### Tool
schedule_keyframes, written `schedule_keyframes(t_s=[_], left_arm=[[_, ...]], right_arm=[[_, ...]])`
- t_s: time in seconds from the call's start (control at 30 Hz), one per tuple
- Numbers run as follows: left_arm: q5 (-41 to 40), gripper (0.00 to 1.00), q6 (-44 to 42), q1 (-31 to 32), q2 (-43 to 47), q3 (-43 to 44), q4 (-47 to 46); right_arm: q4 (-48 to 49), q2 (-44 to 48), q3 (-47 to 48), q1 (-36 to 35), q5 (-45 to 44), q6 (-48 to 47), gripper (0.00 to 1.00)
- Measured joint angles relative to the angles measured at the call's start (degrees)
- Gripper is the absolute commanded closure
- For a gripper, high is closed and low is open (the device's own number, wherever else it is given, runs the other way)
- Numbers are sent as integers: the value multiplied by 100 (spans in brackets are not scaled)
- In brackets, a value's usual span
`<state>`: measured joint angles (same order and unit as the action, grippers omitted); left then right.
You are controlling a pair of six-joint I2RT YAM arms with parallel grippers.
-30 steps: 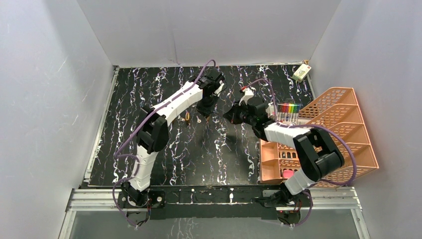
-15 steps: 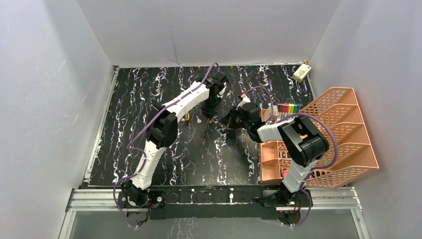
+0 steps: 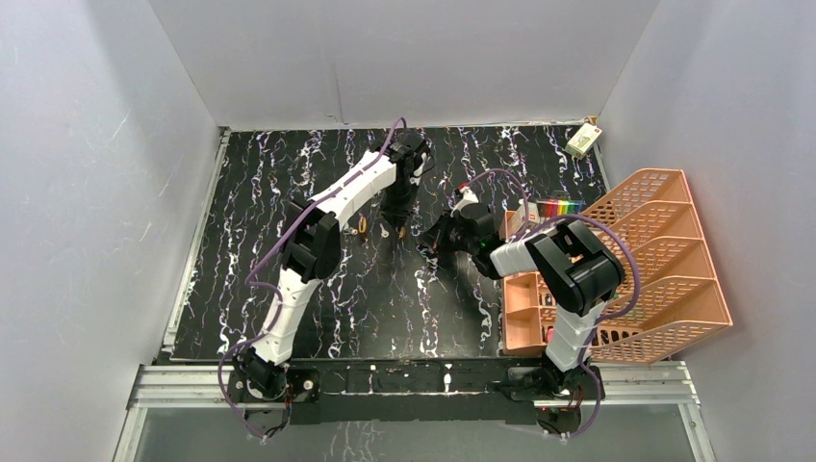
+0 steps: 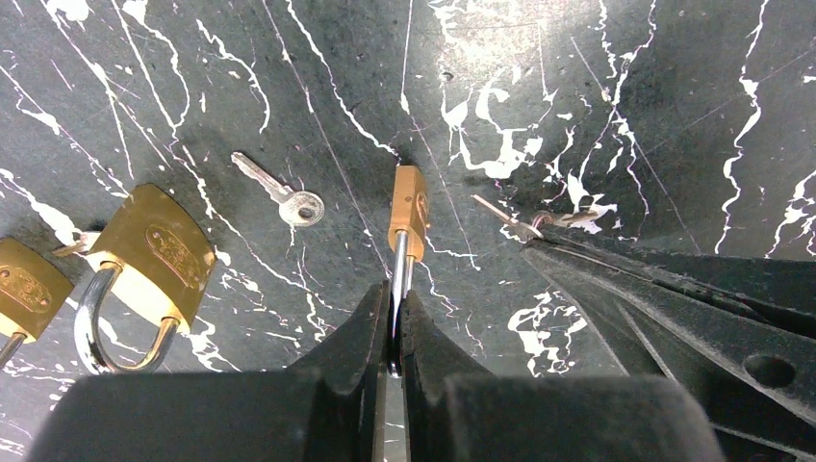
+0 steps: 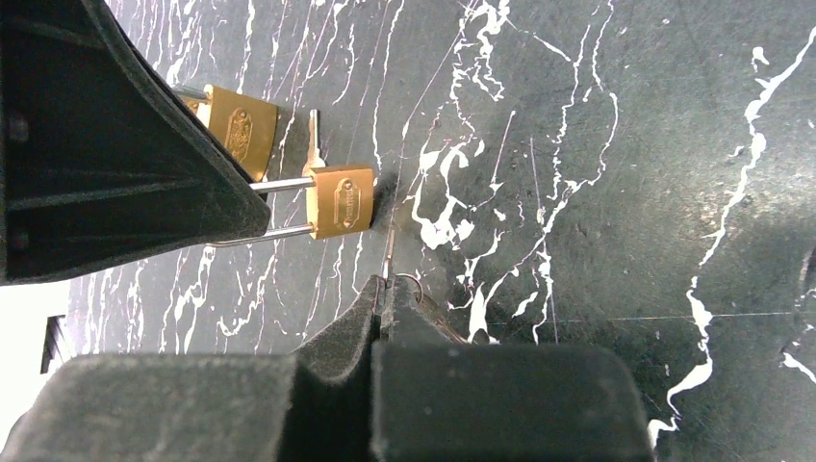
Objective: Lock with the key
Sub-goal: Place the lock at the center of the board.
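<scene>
While the padlock [image 4: 408,210] sits mid-table, shackle [image 4: 398,269] pinched by the left gripper [image 4: 396,310], the key [image 5: 388,252] hovers at its four o'clock.
The right gripper [image 5: 385,294] clamps the key; alignment seems in hand, and next the tip must swing to the keyhole.

The top camera looks down from above and behind the arms onto the whole worktop [image 3: 250,192]. Each wrist camera looks along its own fingers [image 4: 356,337], very near the worktop. Both wrist views share one small padlock [image 4: 408,207].
</scene>
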<state>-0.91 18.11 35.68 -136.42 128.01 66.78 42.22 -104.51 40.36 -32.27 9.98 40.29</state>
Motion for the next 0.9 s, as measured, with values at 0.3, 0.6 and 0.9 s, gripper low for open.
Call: schedule_keyframes(t_s=[0.3,0.6,0.9], left_arm=[[-105,100,168,-109,-83,168,236],[-166,100,251,-140,-140,284,345],[-146,100,337,-140,-216,549,398]], right_arm=[[-9,-81,168,0,-184,15,100],[-151,-254,632,-2,-503,2,100],[-621,-402,929,-227,-1075,-271,100]])
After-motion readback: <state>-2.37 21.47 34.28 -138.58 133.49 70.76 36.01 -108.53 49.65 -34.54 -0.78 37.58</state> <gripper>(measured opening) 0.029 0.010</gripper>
